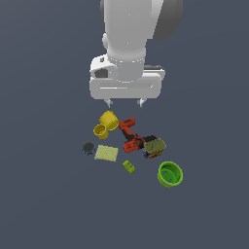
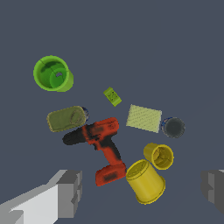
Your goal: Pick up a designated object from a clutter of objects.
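Observation:
The small yellow cup (image 1: 100, 131) (image 2: 159, 155) stands upright on the dark floor, touching the larger yellow cup (image 1: 109, 120) (image 2: 145, 181). My gripper (image 1: 125, 102) (image 2: 142, 192) hangs open well above the clutter, over the larger cup and the drill's base, its fingers spread wide with nothing between them. In the wrist view, the grey fingers (image 2: 70, 192) frame the larger cup, and the small cup sits just beyond it.
A red-and-black drill (image 1: 131, 135) (image 2: 100, 144) lies beside the cups. Around them are an olive can (image 1: 154, 146) (image 2: 65, 118), a green bowl (image 1: 170, 174) (image 2: 52, 73), a pale green pad (image 1: 107, 153) (image 2: 144, 118), a small green block (image 1: 129, 167) (image 2: 112, 96) and a dark round can (image 1: 88, 147) (image 2: 174, 127).

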